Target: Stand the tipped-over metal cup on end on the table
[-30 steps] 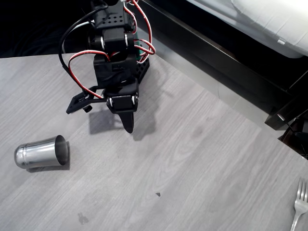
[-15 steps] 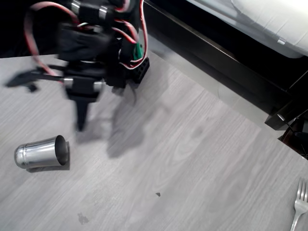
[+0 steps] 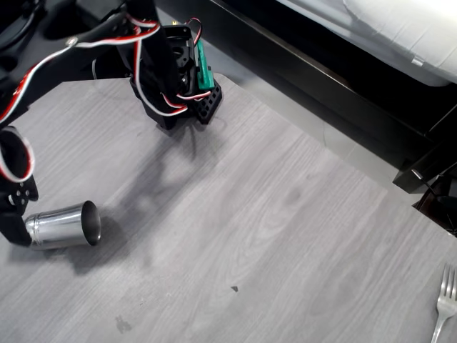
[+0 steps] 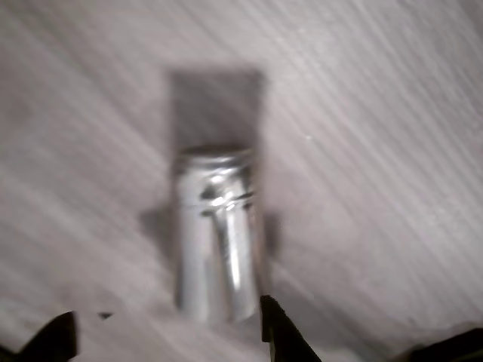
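Observation:
The metal cup (image 3: 63, 225) lies on its side on the grey table (image 3: 271, 236) at the left, its dark mouth facing right and its rounded closed end facing left. My gripper (image 3: 14, 218) hangs at the picture's left edge, right at the cup's closed end. In the blurred wrist view the cup (image 4: 216, 241) lies lengthwise ahead of me with its mouth pointing towards me. The gripper (image 4: 166, 339) is open, and its two dark fingertips (image 4: 275, 332) stand on either side of the cup's near end, not closed on it.
The arm's base (image 3: 178, 78) sits at the table's back edge. A silver fork (image 3: 444, 304) lies at the bottom right corner. A black furniture frame (image 3: 321, 78) and white bedding (image 3: 400, 28) run beyond the table's right edge.
The arm has swung from the middle of the table out to the left and risen, and is now at the cup's closed end. The cup lies about where it was.

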{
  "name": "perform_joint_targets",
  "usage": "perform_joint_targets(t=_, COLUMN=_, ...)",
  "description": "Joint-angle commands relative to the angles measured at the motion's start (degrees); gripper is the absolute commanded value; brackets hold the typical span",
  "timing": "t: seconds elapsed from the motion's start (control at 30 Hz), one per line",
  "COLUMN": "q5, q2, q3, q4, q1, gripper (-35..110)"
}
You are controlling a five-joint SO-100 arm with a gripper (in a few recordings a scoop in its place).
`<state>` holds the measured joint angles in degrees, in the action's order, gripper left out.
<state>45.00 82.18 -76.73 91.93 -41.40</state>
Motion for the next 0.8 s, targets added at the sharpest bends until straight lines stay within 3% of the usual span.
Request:
perform_joint_targets(t=0.0, q5=2.2, q2=-1.0, q3=0.8, q4=-0.6, q1=-1.4, gripper=36)
perform_joint_targets(t=0.77, q5=1.1, q2=-18.1, q3=-1.4, q4=-13.5, q1=-3.3, gripper=36)
